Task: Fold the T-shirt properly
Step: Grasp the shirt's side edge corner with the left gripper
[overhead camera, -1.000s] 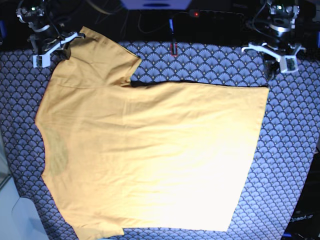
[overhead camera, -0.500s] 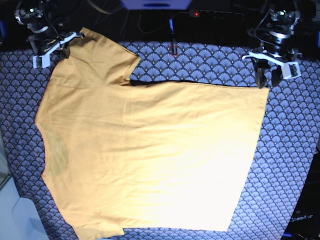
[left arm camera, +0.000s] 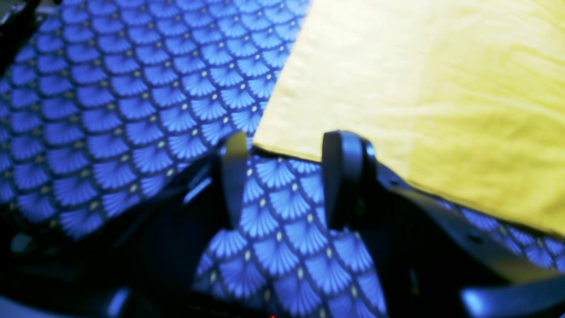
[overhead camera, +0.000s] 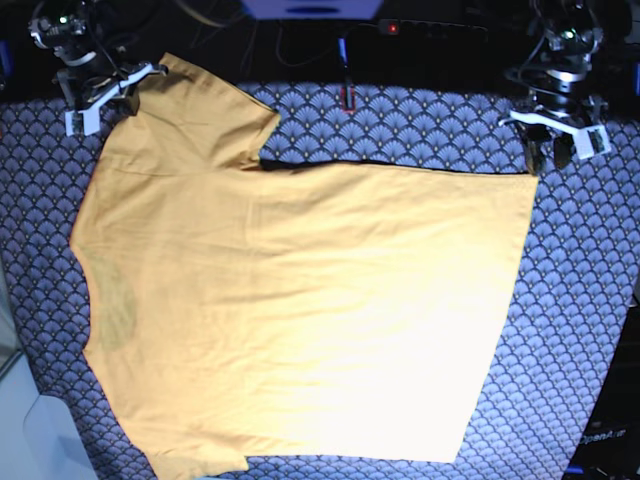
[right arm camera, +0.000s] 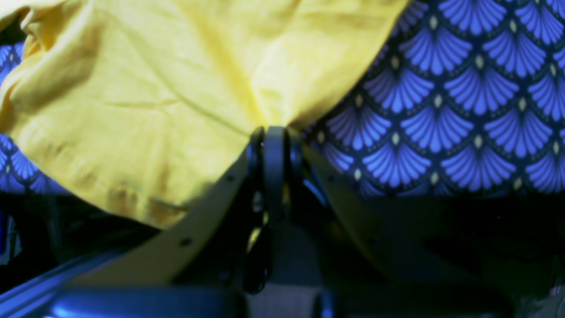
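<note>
The yellow-orange T-shirt [overhead camera: 300,300] lies spread flat on the tablecloth, neck to the left and hem to the right. My right gripper [overhead camera: 128,92] is at the far left, shut on the edge of the far sleeve. In the right wrist view the T-shirt [right arm camera: 154,110] bunches into the closed right gripper [right arm camera: 273,132]. My left gripper [overhead camera: 551,153] hangs open at the far right, just beyond the hem's far corner. Seen from the left wrist, the T-shirt [left arm camera: 419,88] has its corner between the tips of the left gripper [left arm camera: 289,142], with nothing gripped.
The blue scallop-patterned tablecloth [overhead camera: 590,300] covers the table around the shirt. A power strip with a red light [overhead camera: 392,27] and cables lie along the dark back edge. A small red and black object [overhead camera: 346,96] sits near the back middle.
My left gripper has opened and swung down from the back toward the hem's far corner, then shifted slightly right. The right gripper and the shirt have stayed in place.
</note>
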`<act>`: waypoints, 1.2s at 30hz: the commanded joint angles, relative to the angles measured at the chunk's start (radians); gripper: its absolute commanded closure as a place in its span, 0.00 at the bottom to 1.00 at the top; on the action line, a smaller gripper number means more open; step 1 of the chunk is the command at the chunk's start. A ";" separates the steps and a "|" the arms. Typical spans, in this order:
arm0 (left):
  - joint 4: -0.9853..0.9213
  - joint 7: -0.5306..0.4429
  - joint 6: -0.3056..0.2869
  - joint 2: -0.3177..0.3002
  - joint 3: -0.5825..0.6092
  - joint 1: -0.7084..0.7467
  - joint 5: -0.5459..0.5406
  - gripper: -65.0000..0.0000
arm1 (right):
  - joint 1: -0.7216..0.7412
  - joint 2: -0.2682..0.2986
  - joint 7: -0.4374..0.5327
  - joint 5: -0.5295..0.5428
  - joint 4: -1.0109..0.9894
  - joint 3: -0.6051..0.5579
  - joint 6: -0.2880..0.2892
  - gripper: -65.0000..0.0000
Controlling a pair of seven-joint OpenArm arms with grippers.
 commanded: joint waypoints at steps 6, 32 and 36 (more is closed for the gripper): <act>-0.059 -0.024 -0.003 -0.009 -0.012 -0.035 -0.017 0.57 | -0.004 0.010 0.016 0.015 0.017 0.005 0.006 1.00; -0.321 -0.024 0.001 -0.015 -0.113 -0.221 -0.148 0.57 | -0.008 0.034 0.016 0.014 0.013 0.005 0.006 1.00; -0.348 -0.024 0.000 -0.015 -0.095 -0.234 -0.148 0.57 | -0.008 0.034 0.016 0.014 0.013 0.005 0.006 1.00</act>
